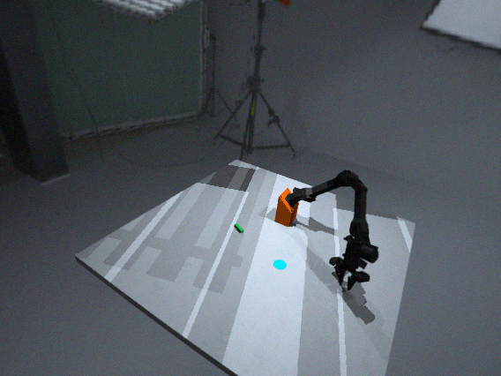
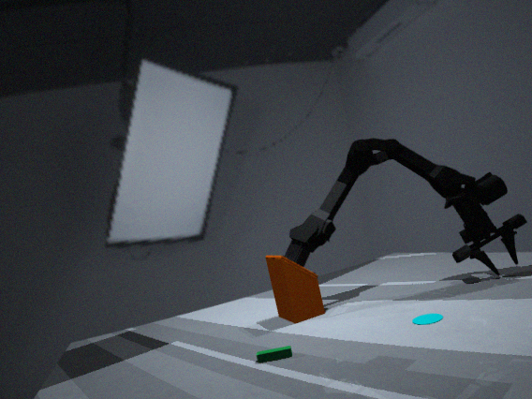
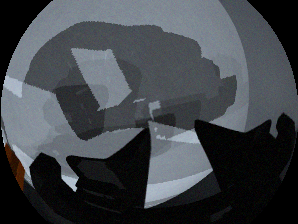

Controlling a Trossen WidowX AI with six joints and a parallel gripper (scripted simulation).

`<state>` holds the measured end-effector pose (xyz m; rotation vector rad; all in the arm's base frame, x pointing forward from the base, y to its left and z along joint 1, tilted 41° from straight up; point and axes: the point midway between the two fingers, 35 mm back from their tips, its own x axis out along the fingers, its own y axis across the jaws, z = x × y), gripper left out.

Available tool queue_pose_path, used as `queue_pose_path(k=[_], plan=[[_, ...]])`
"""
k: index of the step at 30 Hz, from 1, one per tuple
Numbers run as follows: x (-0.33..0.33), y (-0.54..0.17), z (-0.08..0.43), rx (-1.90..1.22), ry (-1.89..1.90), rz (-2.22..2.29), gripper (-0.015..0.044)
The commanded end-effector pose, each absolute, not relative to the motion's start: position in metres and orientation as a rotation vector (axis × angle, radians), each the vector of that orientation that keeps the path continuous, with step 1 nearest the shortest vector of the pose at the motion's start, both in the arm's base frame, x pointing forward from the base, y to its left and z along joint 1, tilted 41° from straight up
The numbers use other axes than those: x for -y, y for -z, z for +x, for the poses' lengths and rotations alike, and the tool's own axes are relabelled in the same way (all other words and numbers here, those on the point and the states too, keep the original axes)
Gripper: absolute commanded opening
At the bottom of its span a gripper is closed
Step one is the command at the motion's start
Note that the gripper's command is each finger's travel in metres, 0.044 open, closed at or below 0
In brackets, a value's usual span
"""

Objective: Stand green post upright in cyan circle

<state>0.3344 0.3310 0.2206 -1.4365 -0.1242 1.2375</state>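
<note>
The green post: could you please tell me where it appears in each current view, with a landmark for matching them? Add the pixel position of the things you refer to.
Top: the green post (image 1: 238,228) (image 2: 274,354) lies just left of the picture's centre.
Exterior: bottom, slightly right of the middle.
Wrist: not in it.
Shared landmark: the orange block (image 1: 286,212) (image 2: 296,292) (image 3: 15,167), at the wrist view's lower left edge.

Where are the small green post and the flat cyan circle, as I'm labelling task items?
Small green post (image 1: 238,228) (image 2: 274,354): top and exterior views, middle of its side.
Flat cyan circle (image 1: 280,265) (image 2: 427,319): top and exterior views, its centre.
</note>
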Motion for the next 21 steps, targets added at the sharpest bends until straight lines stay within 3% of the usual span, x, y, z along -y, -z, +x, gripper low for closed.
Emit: queue_pose_path(k=[1, 21], plan=[[-0.313, -0.201, 0.349, 0.054, -1.247, -1.448, 0.0233], [-0.208, -0.128, 0.404, -0.274, -1.250, -1.421, 0.0233]])
